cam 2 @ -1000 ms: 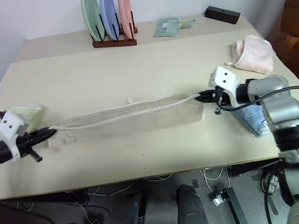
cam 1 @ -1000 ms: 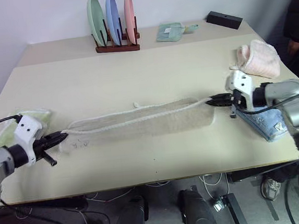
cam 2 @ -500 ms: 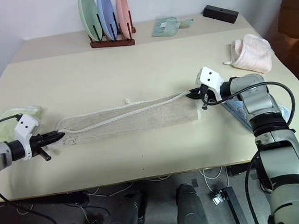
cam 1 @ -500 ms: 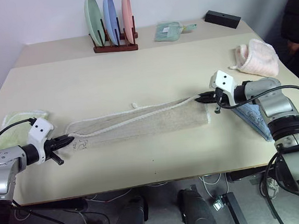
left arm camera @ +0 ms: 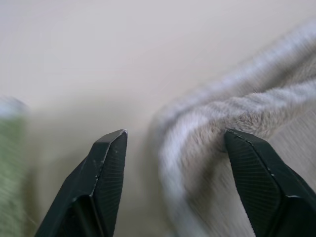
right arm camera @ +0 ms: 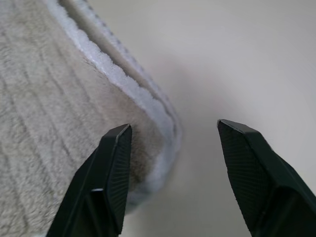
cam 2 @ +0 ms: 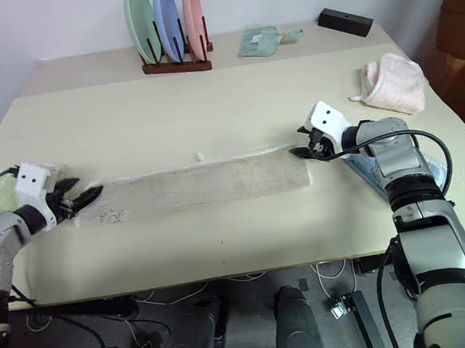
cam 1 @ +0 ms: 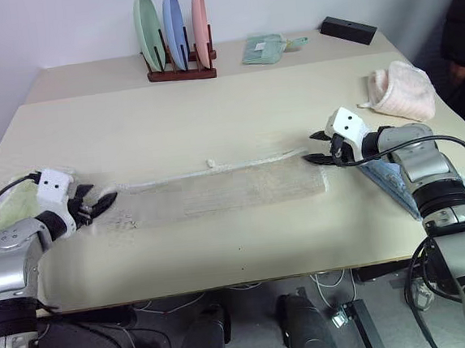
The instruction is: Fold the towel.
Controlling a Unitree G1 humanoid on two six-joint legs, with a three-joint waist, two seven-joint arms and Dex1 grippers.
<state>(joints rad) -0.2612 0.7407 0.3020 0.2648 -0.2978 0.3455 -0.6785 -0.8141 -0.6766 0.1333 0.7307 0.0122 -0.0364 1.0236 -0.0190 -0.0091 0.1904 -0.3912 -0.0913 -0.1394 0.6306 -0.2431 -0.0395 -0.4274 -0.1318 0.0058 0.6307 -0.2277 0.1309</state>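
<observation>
Both jaws stand apart, gripping nothing: left gripper (cam 1: 95, 206) and right gripper (cam 1: 318, 147) sit at opposite ends of the towel (cam 1: 218, 193), a long strip nearer than the plate rack (cam 1: 179, 69). Retreat sideways (cloth snags easily).

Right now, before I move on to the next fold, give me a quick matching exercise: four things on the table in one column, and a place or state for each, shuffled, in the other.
Things:
1. towel
2. left gripper
3. pink cloth
4. plate rack

Places or states:
A. at the table's far edge, holding three plates
B. lying in a long folded strip between the grippers
C. open, at the strip's left end
D. bunched near the table's right edge

Pairs: 1-B, 2-C, 3-D, 4-A
</observation>
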